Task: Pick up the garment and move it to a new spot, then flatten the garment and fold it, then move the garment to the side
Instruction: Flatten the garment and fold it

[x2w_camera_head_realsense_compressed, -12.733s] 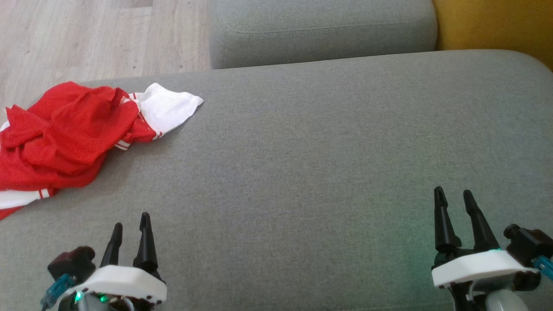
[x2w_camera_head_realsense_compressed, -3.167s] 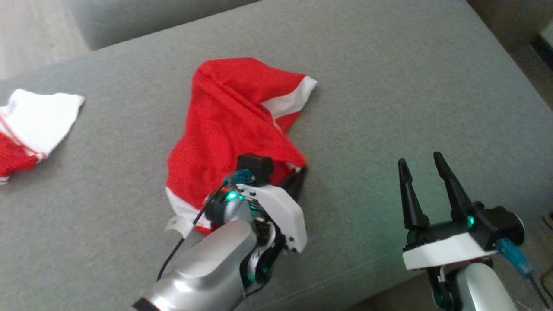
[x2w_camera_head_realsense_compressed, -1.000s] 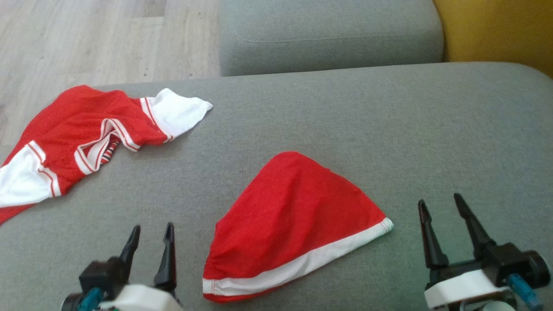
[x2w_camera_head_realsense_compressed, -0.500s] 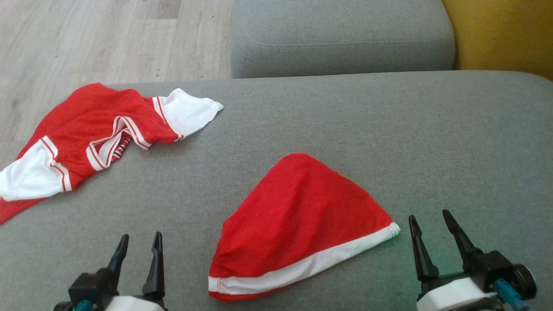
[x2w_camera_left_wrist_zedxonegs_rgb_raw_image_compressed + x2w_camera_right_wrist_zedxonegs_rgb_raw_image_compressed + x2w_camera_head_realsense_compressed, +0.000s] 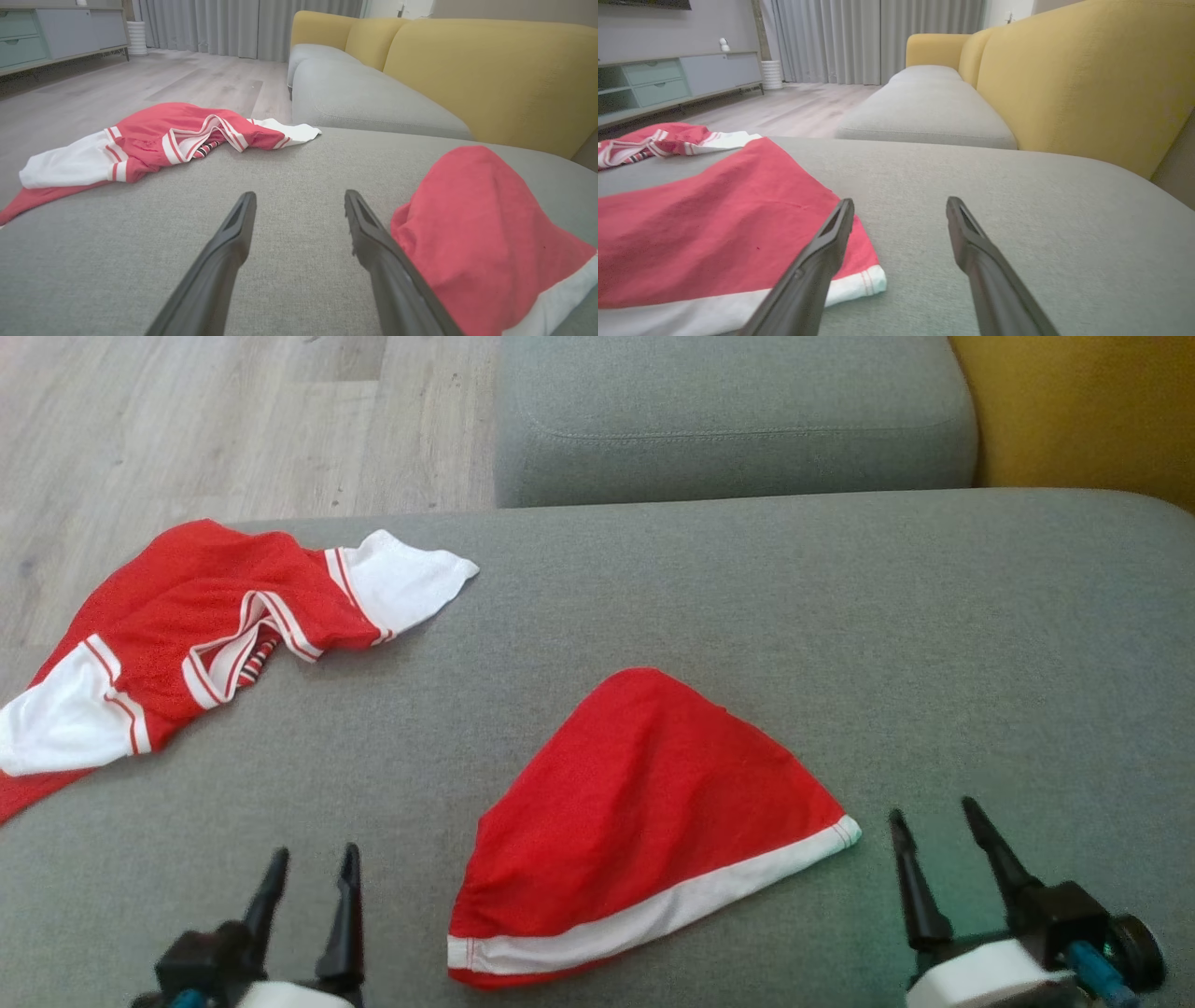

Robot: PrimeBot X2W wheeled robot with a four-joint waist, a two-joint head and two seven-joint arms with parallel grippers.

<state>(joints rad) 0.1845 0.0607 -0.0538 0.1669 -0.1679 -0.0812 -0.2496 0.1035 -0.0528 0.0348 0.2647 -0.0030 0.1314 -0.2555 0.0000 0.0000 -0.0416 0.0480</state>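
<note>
Head view: the garment [image 5: 644,812] lies flat on the grey cushion [image 5: 840,616]. It is a red wedge with a white band along its lower edge and its peak toward 12 o'clock. The left gripper [image 5: 316,851] sits at 7 o'clock and the right gripper [image 5: 932,808] at 5 o'clock. Both have their fingers spread wide with nothing between them, and neither touches the cloth. The garment lies between the two, its white corner near the right gripper's tips. A jersey [image 5: 187,616], red with white sleeves, lies rumpled at 10 o'clock by the cushion's edge, well apart from the garment. The floor [image 5: 187,420] shows at 11 o'clock and a backrest [image 5: 1083,411] at 1 o'clock.

Left wrist view: the fingers gape over bare cushion, empty. The garment [image 5: 476,224] lies at 4 o'clock, just beside the finger on that side — whether they touch I cannot tell. The jersey [image 5: 163,135] lies at 10 o'clock.

Right wrist view: the fingers stand wide apart, holding nothing. The garment [image 5: 714,233] spreads at 8 o'clock, its banded corner beside the nearer finger. The jersey [image 5: 658,137] lies beyond at 10 o'clock.
</note>
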